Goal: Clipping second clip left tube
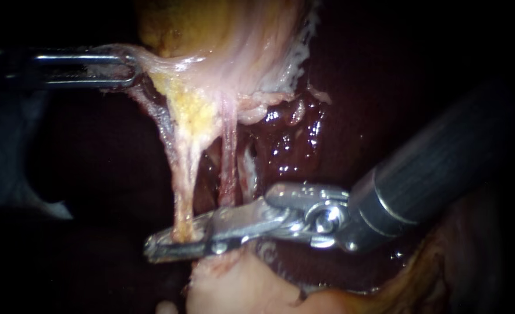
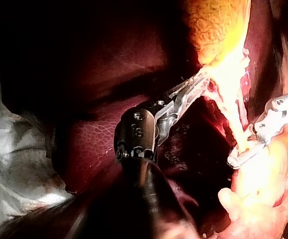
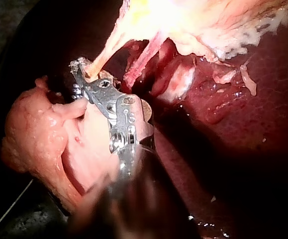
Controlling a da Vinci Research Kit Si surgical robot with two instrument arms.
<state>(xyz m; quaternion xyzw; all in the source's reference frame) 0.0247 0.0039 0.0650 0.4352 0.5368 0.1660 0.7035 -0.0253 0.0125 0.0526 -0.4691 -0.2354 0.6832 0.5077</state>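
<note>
The left tube (image 1: pixel 183 192) is a pale yellow strand hanging from the gallbladder (image 1: pixel 210 35). The pinker right tube (image 1: pixel 228 168) runs beside it. My right instrument (image 1: pixel 155 247) comes in from the right, and its long jaws are shut on the left tube's lower end, one jaw on each side. The right wrist view shows the left tube (image 3: pixel 106 55) entering those jaws (image 3: pixel 79 67). At the upper left, my left instrument (image 1: pixel 130 67) is shut on a fold of gallbladder tissue and holds it taut. In the left wrist view its jaws (image 2: pixel 198 82) grip the bright tissue.
Dark red liver (image 1: pixel 356 87) lies behind and to the right of the tubes, with a wet raw patch (image 1: pixel 292 139). A pale pink lump of tissue (image 1: pixel 240 285) sits just below my right instrument's jaws. White cloth (image 2: pixel 14 159) lies beside my left instrument's shaft.
</note>
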